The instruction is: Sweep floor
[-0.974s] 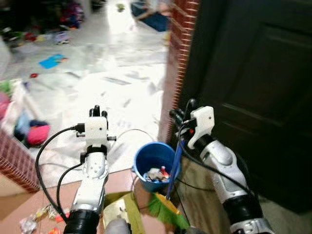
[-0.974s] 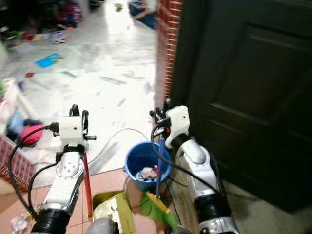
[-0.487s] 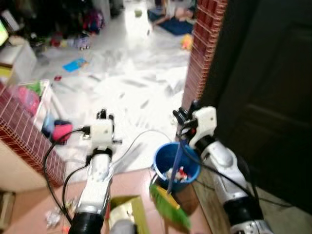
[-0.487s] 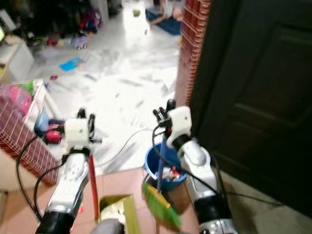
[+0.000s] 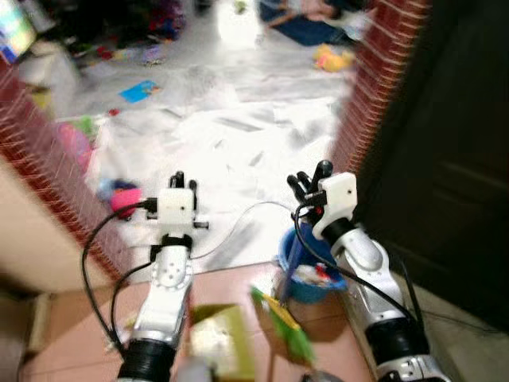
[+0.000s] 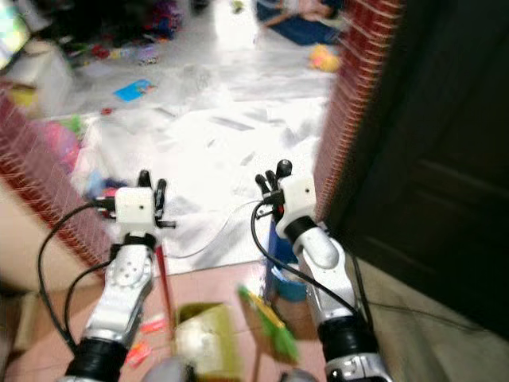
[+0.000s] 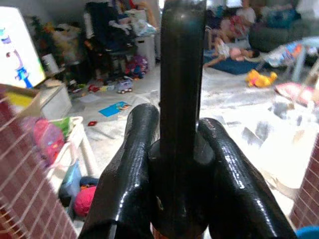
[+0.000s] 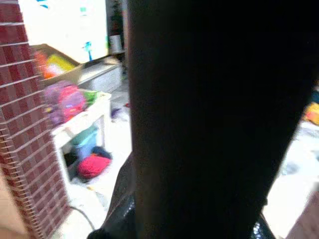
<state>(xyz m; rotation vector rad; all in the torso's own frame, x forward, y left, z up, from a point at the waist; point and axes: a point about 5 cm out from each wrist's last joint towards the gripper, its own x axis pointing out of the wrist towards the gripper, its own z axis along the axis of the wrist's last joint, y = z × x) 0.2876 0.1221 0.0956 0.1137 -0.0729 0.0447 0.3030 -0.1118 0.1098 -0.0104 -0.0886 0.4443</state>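
My left gripper (image 6: 151, 185) is shut on the red pole (image 6: 164, 280) of a yellow-green dustpan (image 6: 199, 341) that rests on the pink tiles below. In the left wrist view its fingers (image 7: 132, 169) clamp that pole (image 7: 182, 99). My right gripper (image 5: 310, 177) is shut on the blue broom handle (image 5: 291, 256), and the green broom head (image 5: 282, 325) lies beside the dustpan. In the right wrist view a gripper finger is a dark close-up shape. A blue bucket (image 5: 332, 280) holding rubbish stands behind the broom.
A red brick wall (image 5: 40, 143) runs close on the left and a brick pillar (image 5: 378, 79) and dark door (image 5: 453, 143) stand on the right. Small litter (image 6: 147, 326) lies by the dustpan. Toys, a white cable (image 5: 238, 227) and a person (image 5: 310, 9) on a mat lie farther off.
The whole picture has shifted and blurred, so the camera has moved; the brick wall on the left looms closer. Both grippers keep their hold on the poles.
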